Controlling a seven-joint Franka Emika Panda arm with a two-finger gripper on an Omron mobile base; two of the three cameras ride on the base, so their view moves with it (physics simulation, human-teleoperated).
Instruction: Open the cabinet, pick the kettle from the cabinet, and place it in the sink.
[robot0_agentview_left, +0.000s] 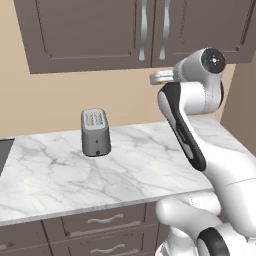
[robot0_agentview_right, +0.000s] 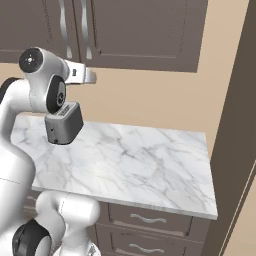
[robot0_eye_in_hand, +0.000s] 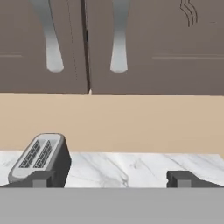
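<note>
Arm raised in front of the closed cabinet, fingers spread wide and holding nothing.

The cabinet (robot0_agentview_left: 95, 32) hangs on the wall above the marble counter (robot0_agentview_left: 130, 160), and both its doors are shut; the two long silver handles (robot0_eye_in_hand: 119, 39) stand side by side at the middle seam. The gripper (robot0_eye_in_hand: 111, 179) is just below the cabinet's lower edge, pointing at the wall, its jaws far apart. Below the cabinet, a grey toaster (robot0_agentview_left: 95, 132) stands on the counter. The kettle is not visible with the doors shut.
</note>
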